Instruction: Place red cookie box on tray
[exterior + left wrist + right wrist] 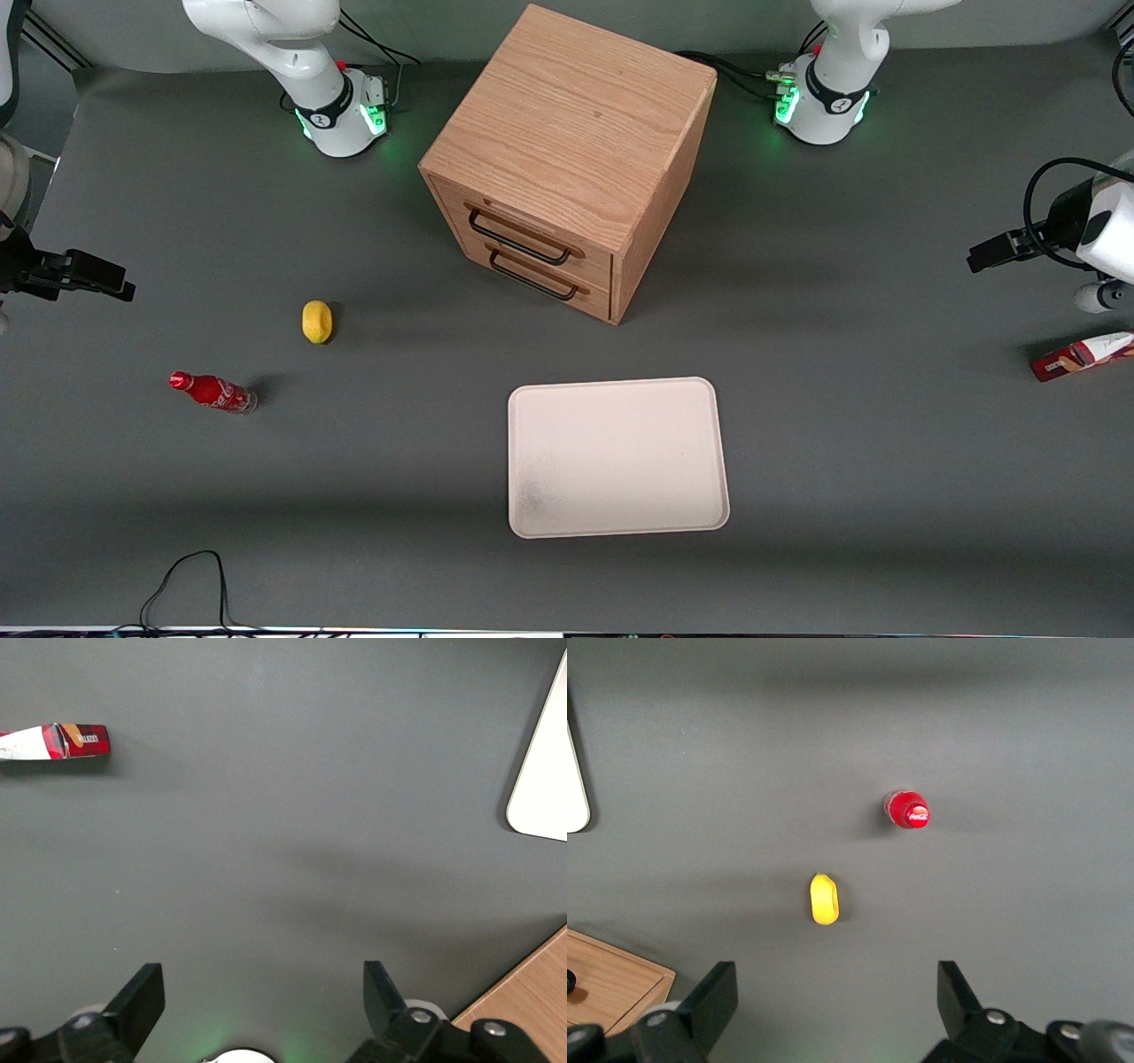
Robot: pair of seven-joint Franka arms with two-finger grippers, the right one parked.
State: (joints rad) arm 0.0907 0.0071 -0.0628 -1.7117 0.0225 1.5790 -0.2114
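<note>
Front view
Counter point(886, 496): a dark grey surface carrying everything.
Wooden drawer cabinet point(567, 159): stands mid-counter, two dark handles on its front; the landmark for what follows.
Tray point(617, 456): cream-white, flat, lying nearer the camera than the cabinet, well apart from it, nothing on it.
Red cookie box point(1083, 355): lies flat on the counter far toward the working arm's end from the cabinet, a little nearer the camera than the cabinet's front, well apart from the tray.
Pincer point(979, 259): held above the counter toward the working arm's end from the cabinet, near the box but not touching it; this view does not show how its fingers stand.
Yellow fruit point(317, 321): on the counter toward the parked arm's end from the cabinet.
Red soda bottle point(213, 392): farther toward that end than the fruit and nearer the camera.

Left wrist view
Pincer point(264, 992): its two dark fingers point(142, 997) stand wide apart over bare counter, gripping nothing.
Red cookie box point(55, 742): lying flat, white section and red end with an orange mark showing, clear of the fingers.
Tray point(542, 780): one rounded corner in sight.
Cabinet point(532, 1001): a wooden corner near one finger.

Right wrist view
Yellow fruit point(824, 898): lies on the counter, apart from the cabinet's corner point(611, 988).
Red soda bottle point(907, 809): seen cap-on, near the fruit, not touching.
Tray point(576, 788): a sliver of rim.
</note>
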